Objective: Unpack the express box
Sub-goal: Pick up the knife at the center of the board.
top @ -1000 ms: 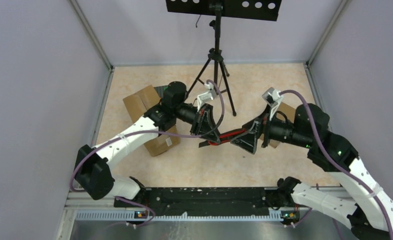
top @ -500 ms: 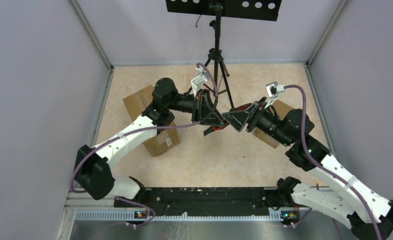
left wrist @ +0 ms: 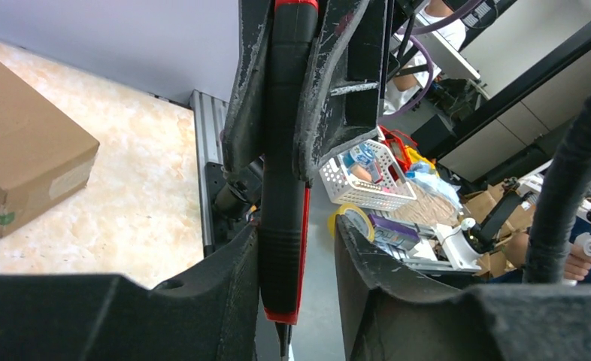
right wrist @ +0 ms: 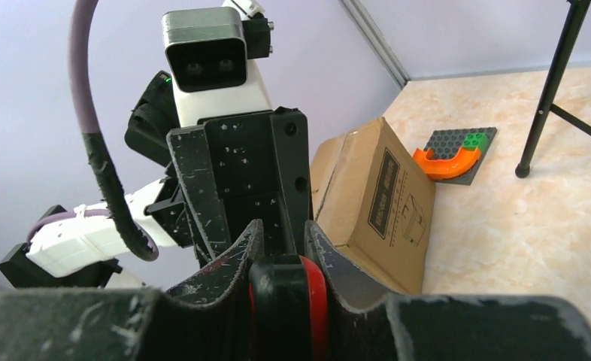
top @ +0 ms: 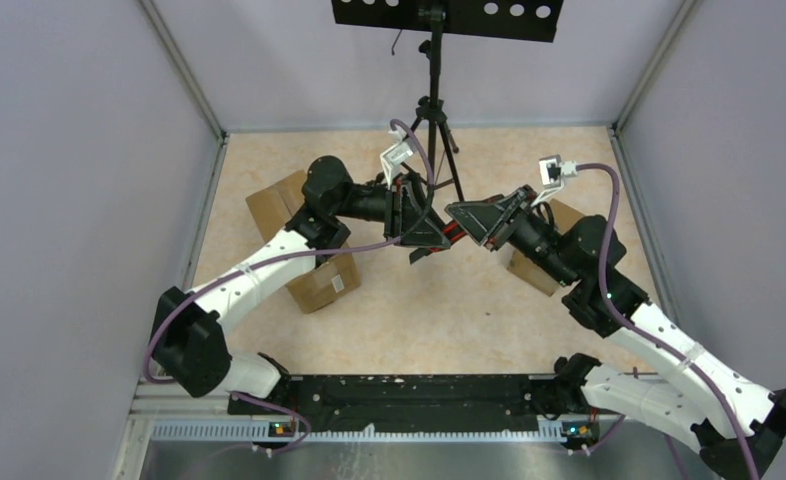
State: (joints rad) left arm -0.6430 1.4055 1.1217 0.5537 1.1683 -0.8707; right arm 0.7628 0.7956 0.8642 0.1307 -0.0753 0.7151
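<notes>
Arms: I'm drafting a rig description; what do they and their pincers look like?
The left arm and right arm have white links, black joints and purple cables. The left pincer and right pincer are black, with scuffed wedge-shaped fingers and a white camera mounted behind.

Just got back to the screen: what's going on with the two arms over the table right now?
Both arms meet in mid-air above the table with a red-and-black tool between them. The right gripper is clamped on one end. The left gripper stands loosely open around the other end, with a gap showing, so this looks like a handover to the right arm. A cardboard box on the left and another box on the right sit untouched.
</notes>
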